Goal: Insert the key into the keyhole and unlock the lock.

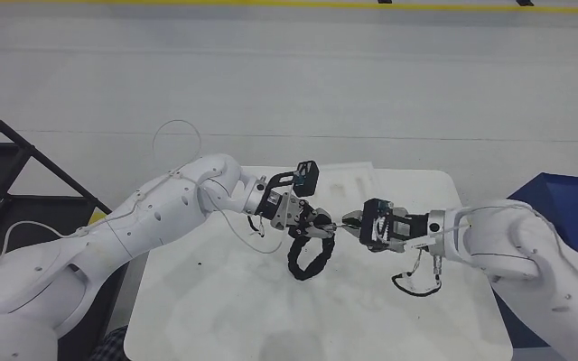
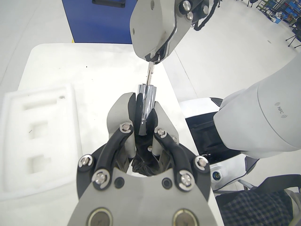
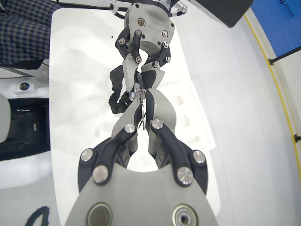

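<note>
Grip on the right end effector (image 2: pixel 154 57) is closed on the head of the key (image 2: pixel 150 72); the blade projects straight out beyond the fingertips. Directly ahead of it, nose to nose, the left end effector (image 3: pixel 141 86) is clamped across the chrome barrel of the lock (image 2: pixel 147 95), with the barrel's open end turned toward the key. The lock's black cable loop (image 1: pixel 309 257) hangs below the left end effector, over the middle of the white surface (image 1: pixel 271 316).

Governing relation: the long axis of the key and the long axis of the barrel lie on very nearly one line, running from one end effector to the other. The keyhole (image 3: pixel 140 92) sits in the barrel's end face, and the key tip meets that face. Most of the blade is exposed between the right fingertips and the barrel. Whether the tip is just inside the keyhole or only at its mouth cannot be settled from these views.

Assessment: insertion is incomplete. The next move, in my judgement, is a push by the right arm along the shared axis, then a turn about it, with the left arm holding the barrel firm. Any sideways offset risks jamming the blade.
</note>
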You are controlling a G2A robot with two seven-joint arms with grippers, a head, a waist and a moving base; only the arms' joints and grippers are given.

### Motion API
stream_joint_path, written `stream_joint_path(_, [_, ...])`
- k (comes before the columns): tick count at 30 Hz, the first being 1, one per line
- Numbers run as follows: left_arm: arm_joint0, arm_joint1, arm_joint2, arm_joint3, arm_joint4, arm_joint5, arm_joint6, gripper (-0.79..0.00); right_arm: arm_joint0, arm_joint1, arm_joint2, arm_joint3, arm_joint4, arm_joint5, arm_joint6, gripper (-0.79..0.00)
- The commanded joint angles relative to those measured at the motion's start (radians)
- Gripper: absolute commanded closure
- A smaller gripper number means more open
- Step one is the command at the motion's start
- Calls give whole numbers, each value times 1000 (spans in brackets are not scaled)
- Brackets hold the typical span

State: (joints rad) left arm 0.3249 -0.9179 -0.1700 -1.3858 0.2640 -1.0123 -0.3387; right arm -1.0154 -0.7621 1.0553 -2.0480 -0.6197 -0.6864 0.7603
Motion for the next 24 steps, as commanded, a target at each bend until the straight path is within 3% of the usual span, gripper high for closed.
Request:
stream_joint_path(1, [1, 1, 0, -1, 14, 0, 12, 0, 6, -2, -6, 17, 74, 31, 30, 0])
stream_joint_path(10, [-2, 10, 0, -15, 94, 0, 75, 0, 37, -11, -24, 71, 332, 195, 144, 0])
stream_joint_path(16, [1, 14, 0, -22, 128, 0, 106, 0, 52, -15, -15, 82, 426, 256, 185, -25])
stream_joint_path(17, [2, 15, 0, -22, 131, 0, 109, 0, 54, -15, -12, 80, 432, 257, 187, -277])
stream_joint_path(18, [2, 15, 0, -21, 134, 0, 112, 0, 54, -15, -9, 79, 434, 255, 188, -628])
stream_joint_path(19, [3, 16, 0, -20, 136, 0, 115, 0, 52, -15, -6, 78, 436, 255, 189, -785])
stream_joint_path(24, [5, 21, 0, -16, 154, 0, 127, 0, 38, -13, 16, 75, 452, 242, 178, -785])
